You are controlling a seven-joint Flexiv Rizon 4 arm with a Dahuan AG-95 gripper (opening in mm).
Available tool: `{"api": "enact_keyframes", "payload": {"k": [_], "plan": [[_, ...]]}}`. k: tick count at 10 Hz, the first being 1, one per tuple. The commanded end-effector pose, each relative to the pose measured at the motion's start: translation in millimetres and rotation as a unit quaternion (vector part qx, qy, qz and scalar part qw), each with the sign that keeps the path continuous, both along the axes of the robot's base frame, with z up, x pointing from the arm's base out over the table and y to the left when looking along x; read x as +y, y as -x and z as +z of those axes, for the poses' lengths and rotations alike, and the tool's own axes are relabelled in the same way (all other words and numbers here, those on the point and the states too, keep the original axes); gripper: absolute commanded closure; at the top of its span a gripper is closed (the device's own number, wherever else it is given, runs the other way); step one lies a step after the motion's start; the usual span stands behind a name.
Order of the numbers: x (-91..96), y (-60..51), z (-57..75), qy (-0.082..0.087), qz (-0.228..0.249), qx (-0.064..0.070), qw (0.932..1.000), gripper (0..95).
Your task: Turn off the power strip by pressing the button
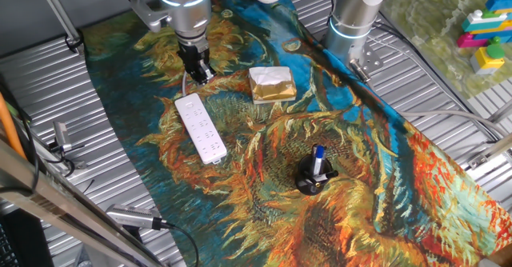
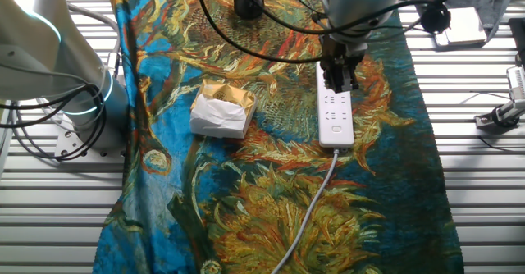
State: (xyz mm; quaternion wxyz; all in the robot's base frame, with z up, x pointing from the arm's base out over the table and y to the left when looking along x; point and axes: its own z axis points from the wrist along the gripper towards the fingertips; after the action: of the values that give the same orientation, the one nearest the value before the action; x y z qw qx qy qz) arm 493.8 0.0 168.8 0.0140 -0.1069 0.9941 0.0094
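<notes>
The white power strip (image 1: 202, 131) lies flat on the patterned cloth, left of centre, with its cord at the far end. In the other fixed view the power strip (image 2: 336, 120) runs up and down, and its cord leaves the near end. My gripper (image 1: 199, 73) points down over the cord end of the strip. In the other fixed view the gripper (image 2: 339, 79) covers the far part of the strip. It is clear above the strip, not touching it. The dark fingers show no contact.
A gold foil-wrapped block (image 1: 272, 85) lies right of the strip and also shows in the other fixed view (image 2: 221, 108). A black holder with a blue pen (image 1: 314, 173) stands nearer the front. A second arm's base (image 1: 354, 23) stands behind. Toy bricks (image 1: 484, 31) sit far right.
</notes>
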Motion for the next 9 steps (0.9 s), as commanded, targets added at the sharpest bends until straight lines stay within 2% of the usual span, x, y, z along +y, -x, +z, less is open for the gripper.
{"api": "enact_keyframes", "payload": {"k": [1,5,8,9], "plan": [[0.5,-0.3,-0.1,-0.002,0.005,0.001,1.0,95.0],[-0.3,-1.4,-3.3,-0.003,0.026,0.0,0.9997,95.0],[-3.1,-5.6,-14.1,0.0,0.044,0.0,0.999,95.0],[-5.7,-10.1,-21.8,-0.001,0.053,-0.001,0.9986,95.0]]}}
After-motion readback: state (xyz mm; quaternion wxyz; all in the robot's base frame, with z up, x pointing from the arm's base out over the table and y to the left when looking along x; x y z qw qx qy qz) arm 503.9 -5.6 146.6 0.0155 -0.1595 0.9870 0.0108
